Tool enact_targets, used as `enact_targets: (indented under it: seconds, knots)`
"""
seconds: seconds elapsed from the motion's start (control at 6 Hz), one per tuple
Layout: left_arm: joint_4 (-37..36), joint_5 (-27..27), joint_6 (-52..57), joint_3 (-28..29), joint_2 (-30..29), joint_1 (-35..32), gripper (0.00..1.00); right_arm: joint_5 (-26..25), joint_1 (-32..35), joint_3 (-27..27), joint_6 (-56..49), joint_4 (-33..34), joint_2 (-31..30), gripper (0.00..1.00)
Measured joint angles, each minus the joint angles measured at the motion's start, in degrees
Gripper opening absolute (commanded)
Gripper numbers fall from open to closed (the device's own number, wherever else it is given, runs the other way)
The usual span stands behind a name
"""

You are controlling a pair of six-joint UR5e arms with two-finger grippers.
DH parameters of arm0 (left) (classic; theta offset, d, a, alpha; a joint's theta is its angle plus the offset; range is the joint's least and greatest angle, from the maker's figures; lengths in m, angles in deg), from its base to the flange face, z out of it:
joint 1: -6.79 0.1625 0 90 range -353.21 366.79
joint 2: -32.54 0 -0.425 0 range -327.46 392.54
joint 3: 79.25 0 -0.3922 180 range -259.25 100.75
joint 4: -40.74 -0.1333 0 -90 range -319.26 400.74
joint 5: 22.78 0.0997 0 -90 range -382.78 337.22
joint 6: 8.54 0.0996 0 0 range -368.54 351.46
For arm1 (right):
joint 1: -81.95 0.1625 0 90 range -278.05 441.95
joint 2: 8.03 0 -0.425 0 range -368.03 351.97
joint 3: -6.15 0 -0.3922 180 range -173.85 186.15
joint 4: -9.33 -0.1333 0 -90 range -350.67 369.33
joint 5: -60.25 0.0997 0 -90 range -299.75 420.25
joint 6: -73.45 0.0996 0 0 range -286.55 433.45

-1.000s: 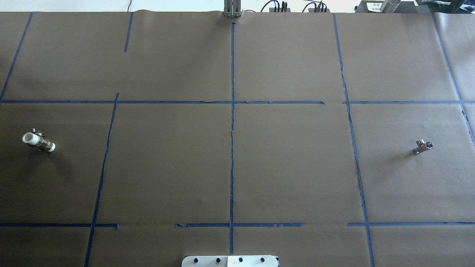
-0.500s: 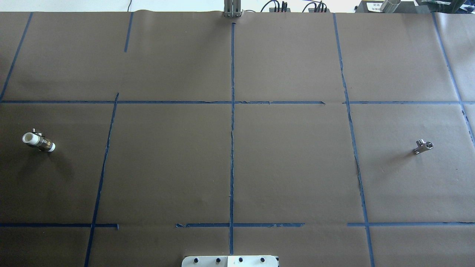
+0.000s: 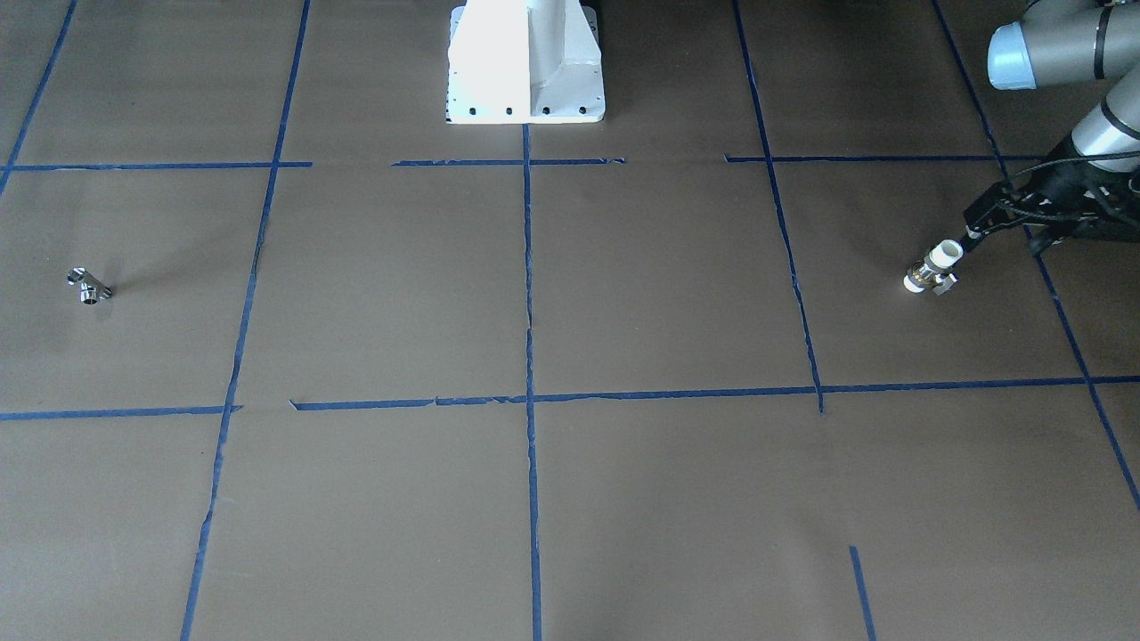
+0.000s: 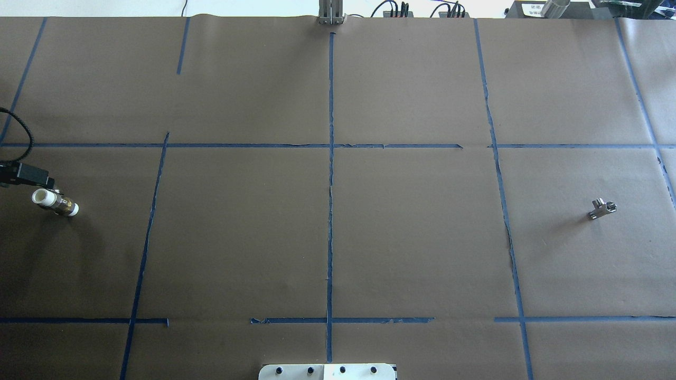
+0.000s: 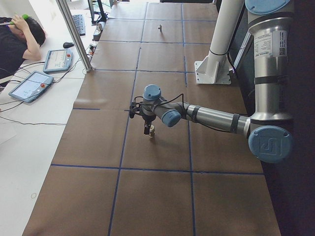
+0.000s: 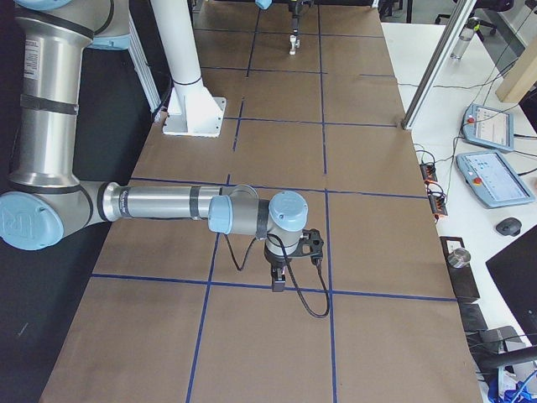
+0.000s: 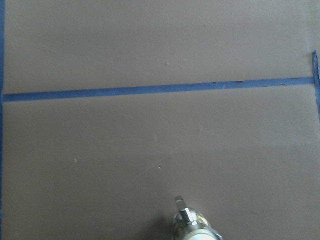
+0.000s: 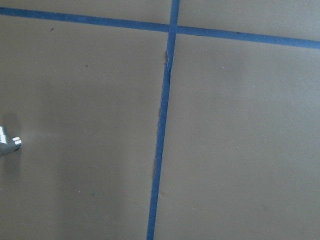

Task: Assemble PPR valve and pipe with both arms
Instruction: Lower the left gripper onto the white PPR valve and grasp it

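The PPR valve [image 4: 54, 202] lies on the brown table far left, white ends and metal middle; it also shows in the front view [image 3: 932, 270] and at the left wrist view's bottom edge [image 7: 192, 227]. My left gripper [image 3: 971, 233] hovers right beside its larger white end, entering the overhead view at the left edge [image 4: 29, 175]; I cannot tell if it is open. The chrome T-shaped pipe [image 4: 601, 209] lies far right, also visible in the front view [image 3: 89, 287] and at the right wrist view's left edge [image 8: 7, 145]. My right gripper [image 6: 278, 281] shows only in the exterior right view.
The white pedestal base [image 3: 525, 62] stands at the table's middle on the robot's side. Blue tape lines [image 4: 331, 211] divide the brown paper. An operator [image 5: 17, 37], tablets [image 5: 30, 84] and a metal post [image 5: 74, 34] are beyond the table's far side.
My left gripper has come into the overhead view from the left edge and now sits beside the valve. The valve and the pipe have not moved.
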Motion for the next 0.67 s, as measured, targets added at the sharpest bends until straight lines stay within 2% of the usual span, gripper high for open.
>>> enact_targets:
  seconds: [0.5,0.67]
  knots:
    - [0.56,0.93,-1.59,0.55,0.01,2.59,1.00,0.02,-0.04,-0.19,0.00,0.00,-0.01,1.00]
    - [0.59,0.98,-1.50,0.82,-0.02,2.87,0.97,0.02,-0.04,-0.26,0.00,0.00,-0.04,1.00]
